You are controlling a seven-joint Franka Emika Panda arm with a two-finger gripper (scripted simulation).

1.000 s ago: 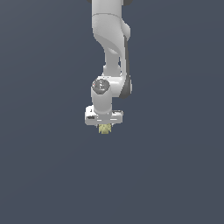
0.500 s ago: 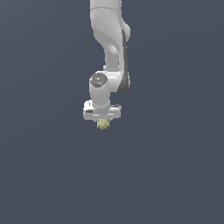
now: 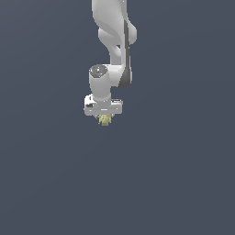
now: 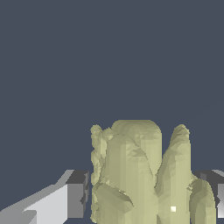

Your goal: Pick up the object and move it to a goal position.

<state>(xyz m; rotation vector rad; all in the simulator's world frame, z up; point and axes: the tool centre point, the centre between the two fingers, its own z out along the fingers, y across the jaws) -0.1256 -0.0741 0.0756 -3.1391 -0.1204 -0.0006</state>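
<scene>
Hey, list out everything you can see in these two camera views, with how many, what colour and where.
Lumpy object: one, pale yellow-green, directly under the end effector in the exterior view; in the wrist view it fills the space between the two fingers.
Background surface: one, plain dark grey-blue, all around; nothing else shows on it.
Robot arm: one, white with dark joint seams, reaching down from the top of the exterior view.
End effector: one, white, at the arm's lower end, closed on the lumpy object.
Fingers: two, white and grey with dark tips, one on each side of the object.
</scene>
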